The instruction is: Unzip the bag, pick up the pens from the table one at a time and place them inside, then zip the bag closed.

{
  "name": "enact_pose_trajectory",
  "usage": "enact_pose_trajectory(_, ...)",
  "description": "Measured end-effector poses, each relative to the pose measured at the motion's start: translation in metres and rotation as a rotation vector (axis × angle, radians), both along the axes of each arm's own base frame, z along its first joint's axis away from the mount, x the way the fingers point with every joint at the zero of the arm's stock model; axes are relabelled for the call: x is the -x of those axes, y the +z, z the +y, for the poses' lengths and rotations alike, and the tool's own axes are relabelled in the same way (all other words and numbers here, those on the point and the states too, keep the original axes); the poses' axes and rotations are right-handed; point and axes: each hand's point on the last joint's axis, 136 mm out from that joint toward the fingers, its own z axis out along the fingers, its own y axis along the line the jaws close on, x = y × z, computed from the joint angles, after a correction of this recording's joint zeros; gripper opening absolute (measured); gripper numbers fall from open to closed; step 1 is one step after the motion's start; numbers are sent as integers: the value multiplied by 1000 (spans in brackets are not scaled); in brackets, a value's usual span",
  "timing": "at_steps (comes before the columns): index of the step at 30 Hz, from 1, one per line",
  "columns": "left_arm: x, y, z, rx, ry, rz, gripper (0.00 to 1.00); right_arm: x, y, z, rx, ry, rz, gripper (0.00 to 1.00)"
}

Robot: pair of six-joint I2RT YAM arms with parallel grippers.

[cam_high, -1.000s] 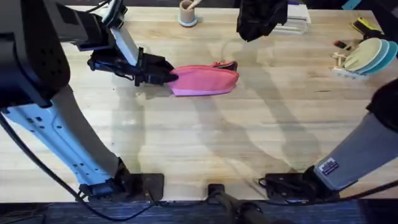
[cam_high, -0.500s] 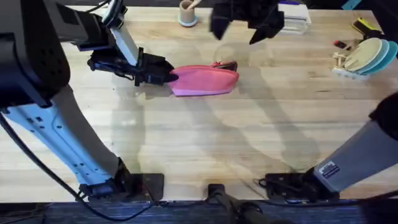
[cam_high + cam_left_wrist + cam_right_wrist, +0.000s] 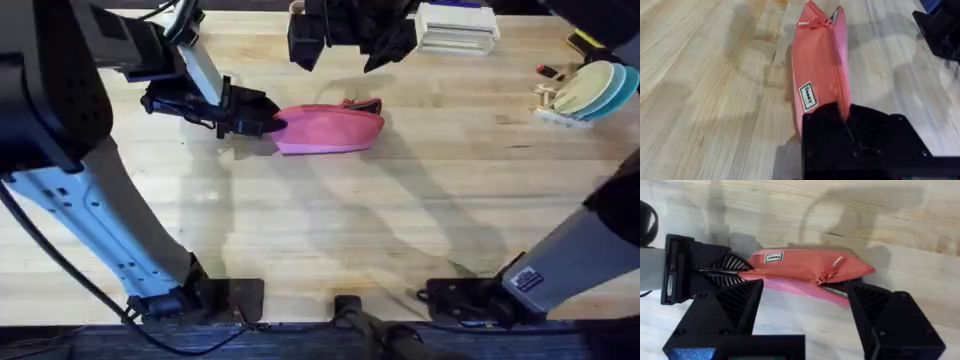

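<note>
Two grippers are working near the bag, which is lying on its side on the table, far-centre in the overhead view, zipper edge facing away from the bases. L gripper is pinching the bag's left end w/ fingers clenched on the fabric; the left wrist view shows the pink pouch running away from its black fingers, small label on the side, zipper pull at the far end. R gripper is hovering above and just behind the bag, not touching it, fingers spread wide apart; in the right wrist view the bag is sitting btwn its two fingers, w/ the L gripper clamped on one end.
</note>
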Motion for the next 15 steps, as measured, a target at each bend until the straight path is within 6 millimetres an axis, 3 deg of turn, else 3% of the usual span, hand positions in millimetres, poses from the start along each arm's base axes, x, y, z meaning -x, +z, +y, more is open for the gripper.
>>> enact_pose_trajectory(15,0,0,0,0,0,0,41,6,-3,-4,18,0,27,997)
